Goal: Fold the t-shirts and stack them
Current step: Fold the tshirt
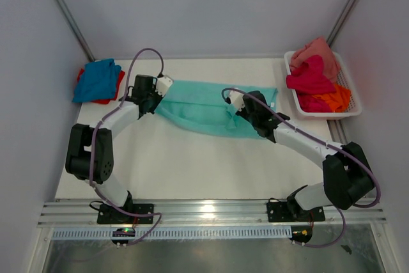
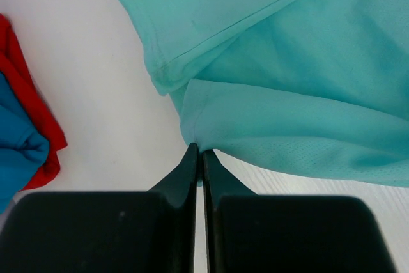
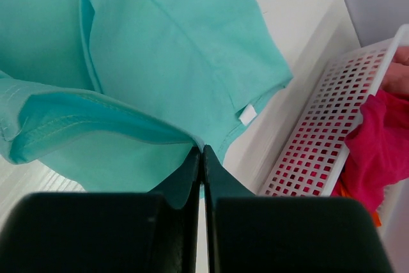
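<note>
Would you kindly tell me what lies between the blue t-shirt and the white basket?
The mint-teal t-shirt lies between the blue t-shirt and the basket, pinched by the left gripper and right gripper; the top external view shows it.

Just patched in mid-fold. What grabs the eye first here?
The mint-teal t-shirt lies spread across mid-table, the left end effector and right end effector each pinched shut on its edge. At the far right a white basket holds a heap of bright tees; at the far left a blue tee sits on a red tee.
</note>
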